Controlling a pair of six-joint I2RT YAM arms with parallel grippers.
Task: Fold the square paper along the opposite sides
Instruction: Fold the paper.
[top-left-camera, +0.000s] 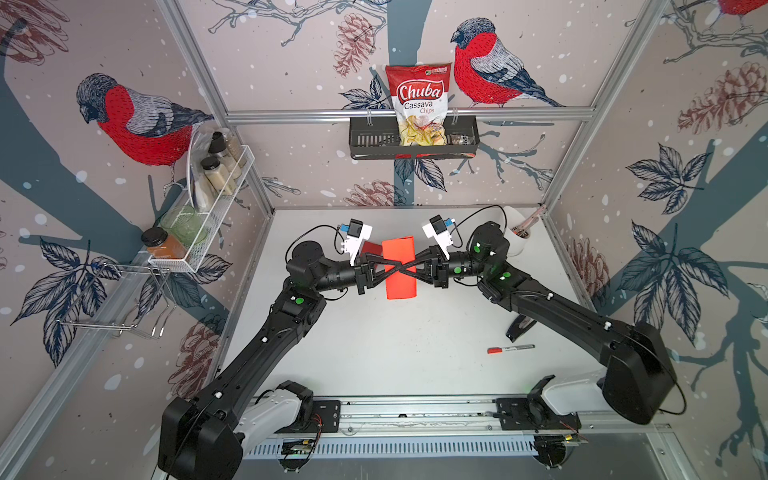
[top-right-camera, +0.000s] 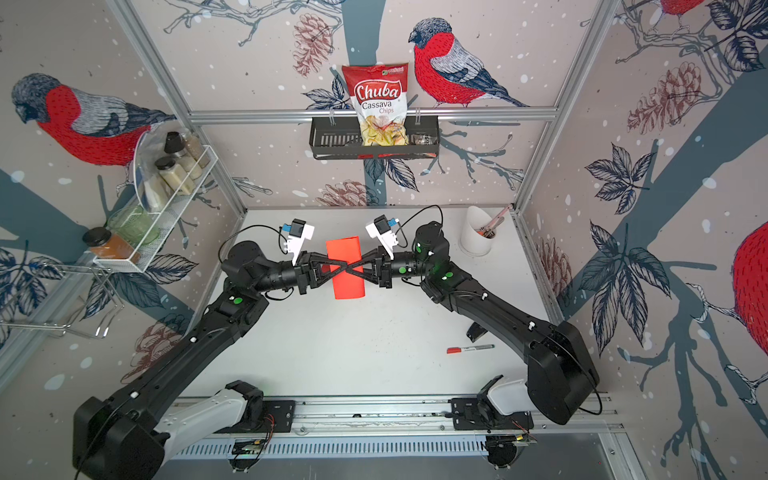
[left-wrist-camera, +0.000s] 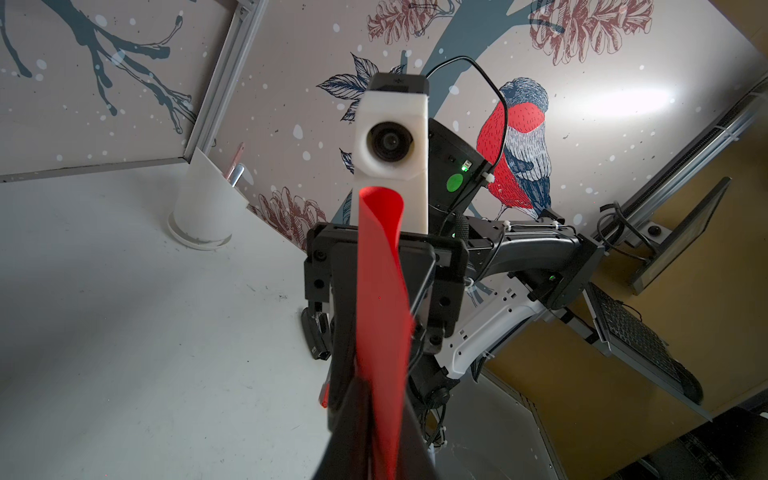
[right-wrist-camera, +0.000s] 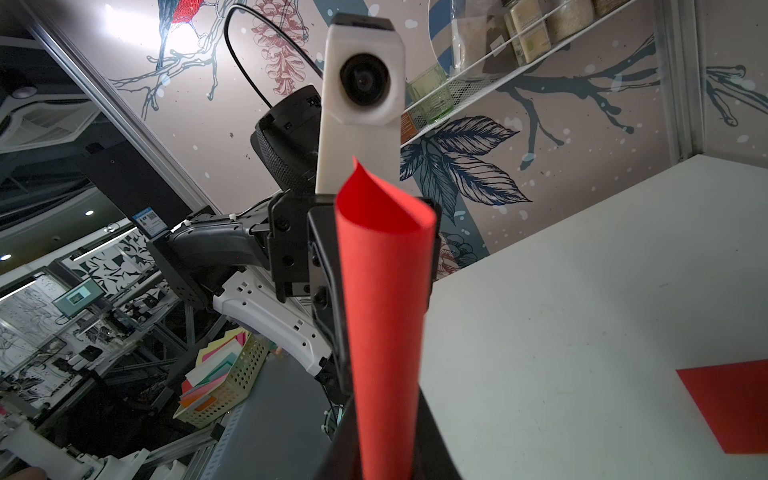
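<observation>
**Near zone.** Bare worktop (top-left-camera: 395, 361). A red-capped marker (top-left-camera: 511, 348) lies well apart from the work and obstructs neither arm.

**Work zone, mid-worktop.** The square red paper (top-left-camera: 401, 286) is doubled over on itself and sits between the two arms. In both top views it shows as a half-width strip running near to far. The left gripper (top-left-camera: 397, 269) and right gripper (top-left-camera: 406, 268) meet tip to tip at its mid-length.
- Left wrist view: the paper (left-wrist-camera: 380, 270) rises from between that gripper's clenched fingers, so it is grasping the paper.
- Right wrist view: the paper (right-wrist-camera: 384, 291) is between part-open fingers, not yet clamped.
- Both wrist views show the bend as an open, rounded loop with no crease.
- The paper is held up clear of the worktop.

**Assessment.** The step in hand appears to be bringing opposite edges together ahead of creasing, and the task looks roughly half done.
- Confirm the two free edges lie flush along their whole length before any pressing. A single central pinch lets the ends splay or skew.
- Lay the paper flat, hold the matched edges with one gripper, and run the other along the loop from the middle outward.
- Thin paper is likely to slip or spring open if both grippers let go together.

**Beyond.** A second red sheet (right-wrist-camera: 731, 407) lies flat on the worktop just past the left gripper, and the fold should be kept off it. A white cup (top-left-camera: 515, 237) stands near the far right corner, well apart.
</observation>
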